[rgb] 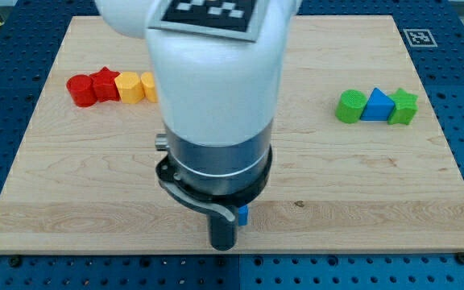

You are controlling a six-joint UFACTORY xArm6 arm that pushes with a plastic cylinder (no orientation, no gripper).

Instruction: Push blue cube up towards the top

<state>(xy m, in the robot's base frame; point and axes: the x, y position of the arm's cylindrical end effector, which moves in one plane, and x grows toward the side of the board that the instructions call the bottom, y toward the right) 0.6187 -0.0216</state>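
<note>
The blue cube (pixel 242 215) is almost wholly hidden behind my arm; only a small blue sliver shows near the board's bottom edge, just right of the rod. My tip (pixel 223 246) is at the bottom centre of the view, right beside that sliver on its left and slightly below it. I cannot tell whether the tip touches the cube.
At the view's upper left a red cylinder (pixel 80 89), a red star (pixel 103 84), a yellow block (pixel 127 87) and another yellow block (pixel 147 86) sit in a row. At the right sit a green cylinder (pixel 350 106), a blue triangular block (pixel 377 105) and a green star (pixel 404 106). The wooden board (pixel 361 185) lies on a blue perforated table.
</note>
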